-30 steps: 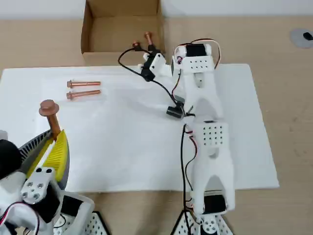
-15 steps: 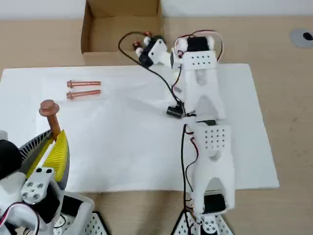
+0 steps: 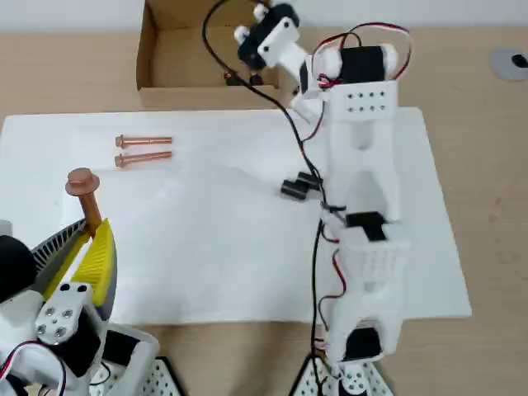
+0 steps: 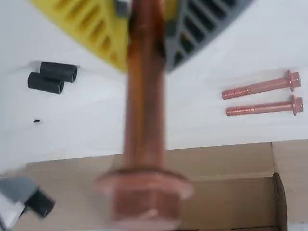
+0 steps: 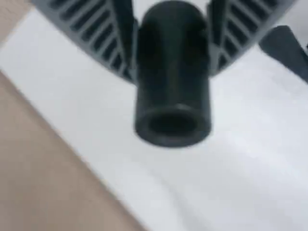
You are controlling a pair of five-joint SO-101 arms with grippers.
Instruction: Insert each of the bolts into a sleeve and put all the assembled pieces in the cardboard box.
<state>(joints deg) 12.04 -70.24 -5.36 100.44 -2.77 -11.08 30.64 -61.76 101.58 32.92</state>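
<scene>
A long copper-coloured metal bolt with a flanged hex head (image 3: 87, 202) is standing upright in the left hand (image 3: 89, 235), whose yellow and grey ribbed plastic fingers are closing narrowly around the lower shank. The smooth shank and broad head are rising clear above the fingers. A short black cylindrical sleeve (image 5: 173, 96), matte and hollow with its open bore facing outward, is sitting clamped in the right hand (image 5: 173, 53) between dark ribbed fingers. I cannot tell whether a bolt is already sitting inside it.

Just beyond the left hand, two more copper bolts (image 3: 145, 142) are lying side by side, threaded at one end. Two spare black sleeves (image 3: 293, 191) are lying touching each other, well back from the right hand and beside its forearm. The open brown cardboard box (image 3: 147, 58) is sitting farther out than the loose bolts, with the right arm's wrist hanging over its near corner. A small copper-and-dark shape is showing inside the box's front wall, too unclear to call a finished piece.

Judging from this, most of the work is remaining: the held bolt is lacking a sleeve, and the loose bolts and sleeves are waiting untouched. Everything loose is resting on a smooth white sheet (image 3: 206, 247) over the tan counter (image 3: 478, 165).
</scene>
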